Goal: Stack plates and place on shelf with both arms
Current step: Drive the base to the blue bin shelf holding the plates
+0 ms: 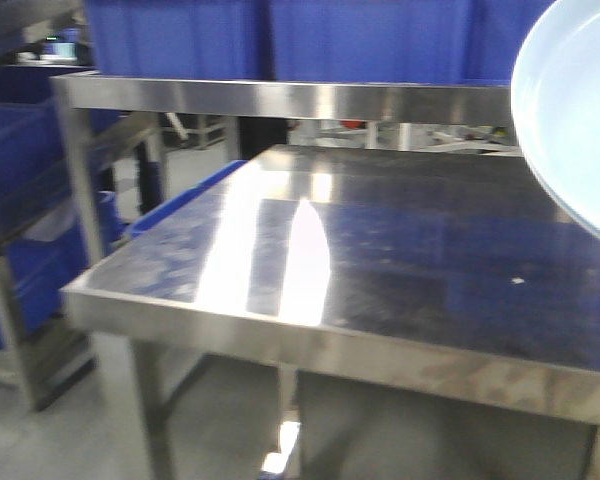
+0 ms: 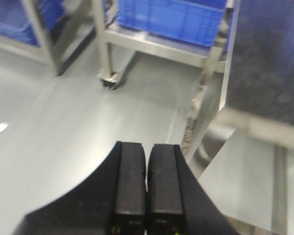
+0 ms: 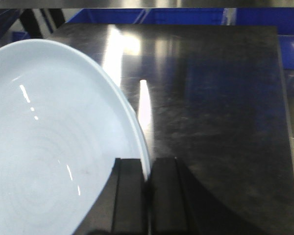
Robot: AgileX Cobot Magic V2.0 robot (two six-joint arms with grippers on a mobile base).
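Observation:
A pale bluish-white plate [image 3: 54, 147] fills the left of the right wrist view, its rim pinched between the black fingers of my right gripper [image 3: 148, 169], which is shut on it. In the front view the same plate [image 1: 570, 110] hangs tilted at the right edge, above the steel table [image 1: 400, 250]. My left gripper [image 2: 147, 152] is shut with nothing between its fingers; it hangs over the grey floor beside the table's corner. Only one plate shows.
A steel shelf [image 1: 280, 97] runs across the back of the table with blue crates [image 1: 280, 40] on it. A wheeled steel rack [image 2: 152, 41] holding a blue crate stands on the floor to the left. More blue bins [image 1: 20, 200] sit far left.

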